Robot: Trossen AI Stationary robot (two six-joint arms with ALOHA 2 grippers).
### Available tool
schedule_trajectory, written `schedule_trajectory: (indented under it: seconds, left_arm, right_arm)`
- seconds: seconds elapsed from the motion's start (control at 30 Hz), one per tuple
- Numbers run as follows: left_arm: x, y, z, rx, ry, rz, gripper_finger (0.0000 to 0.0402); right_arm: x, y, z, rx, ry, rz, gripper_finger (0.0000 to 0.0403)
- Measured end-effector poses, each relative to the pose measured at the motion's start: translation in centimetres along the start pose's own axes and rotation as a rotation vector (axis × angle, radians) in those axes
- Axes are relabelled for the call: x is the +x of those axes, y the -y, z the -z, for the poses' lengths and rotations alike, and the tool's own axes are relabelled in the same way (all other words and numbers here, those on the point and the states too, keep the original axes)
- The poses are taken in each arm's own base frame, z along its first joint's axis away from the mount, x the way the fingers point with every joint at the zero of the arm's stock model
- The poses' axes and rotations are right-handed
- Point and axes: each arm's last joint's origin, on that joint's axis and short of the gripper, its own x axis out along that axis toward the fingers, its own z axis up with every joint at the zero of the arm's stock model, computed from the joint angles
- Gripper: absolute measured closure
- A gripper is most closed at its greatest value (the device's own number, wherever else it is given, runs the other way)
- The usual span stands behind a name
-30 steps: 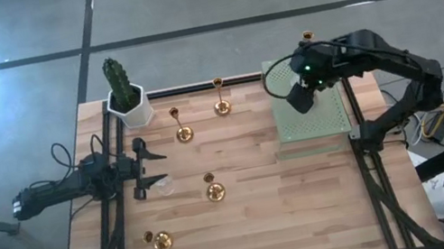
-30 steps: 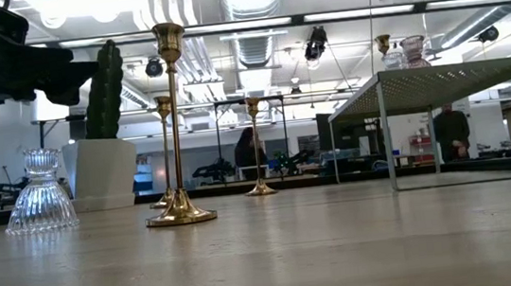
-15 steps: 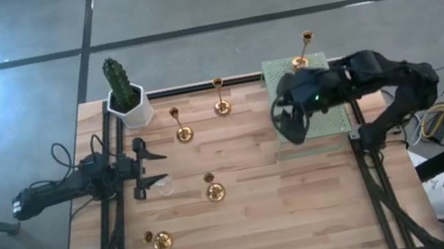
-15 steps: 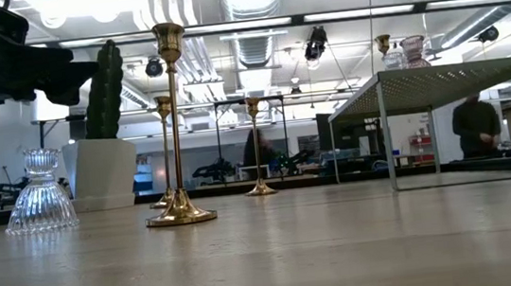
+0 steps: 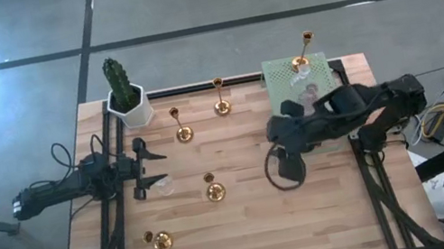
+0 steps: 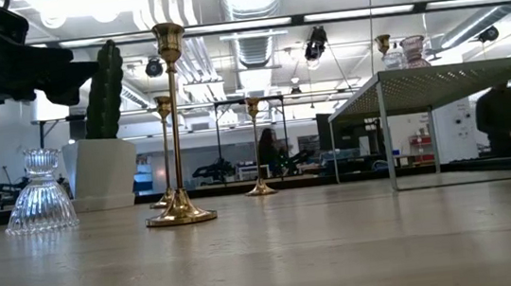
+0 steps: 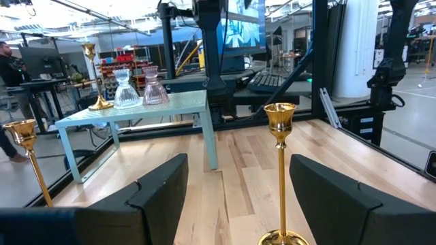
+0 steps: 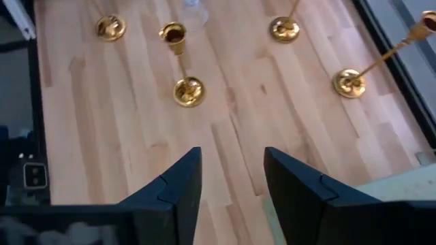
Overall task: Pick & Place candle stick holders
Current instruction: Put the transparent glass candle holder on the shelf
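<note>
Several gold candle stick holders stand on their round bases on the wooden table: two near the far edge (image 5: 182,133) (image 5: 222,106), one mid-table (image 5: 214,192) and one near the front left (image 5: 162,241). Another gold one (image 5: 298,62) and two glass ones (image 7: 139,87) stand on the raised green mat (image 5: 330,114). A clear glass holder (image 5: 162,185) stands beside my left gripper (image 5: 142,166), which waits level and open at the table's left. My right gripper (image 5: 277,133) hovers open over mid-table, slanting down, with nothing between its fingers (image 8: 174,184).
A white pot with a cactus (image 5: 128,102) stands at the far left corner. The green mat rests on legs (image 6: 386,134) above the table's far right. Bare wood lies along the near edge (image 5: 297,239). A person (image 6: 508,121) moves in the room behind.
My right gripper has swung from above the green mat toward the table's left and near side, out over the middle of the table, and has rolled as it went. It has left the top of the low view. The holders have stayed put.
</note>
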Motion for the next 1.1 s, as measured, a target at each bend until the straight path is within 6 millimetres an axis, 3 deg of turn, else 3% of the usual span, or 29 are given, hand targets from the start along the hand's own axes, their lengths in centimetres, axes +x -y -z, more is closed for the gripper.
schedule_trajectory:
  seconds: [0.37, 0.57, 0.83, 0.93, 1.1]
  left_arm:
    - [0.0, 0.0, 0.0, 0.0, 0.0, -0.001, 0.014]
    - [0.0, 0.0, 0.0, -0.027, 0.002, 0.0, 0.014]
    - [0.0, -0.1, -0.7, -0.262, 0.065, -0.024, 0.014]
    - [-0.4, -0.1, -0.7, -0.29, -0.08, -0.021, 0.014]
    - [-1.7, -0.2, -3.0, -0.386, -0.199, -0.102, 0.014]
  right_arm:
    - [-1.0, -3.2, 2.6, -0.043, -0.015, -0.058, 0.0331]
    - [0.0, -4.6, 4.8, -0.046, -0.048, -0.013, 0.0388]
    - [1.9, -4.9, 8.1, 0.035, -0.084, 0.079, 0.0394]
    - [2.2, -4.8, 9.2, 0.082, -0.07, 0.061, 0.0394]
    - [2.6, -4.2, 11.1, 0.134, -0.004, 0.014, 0.0394]
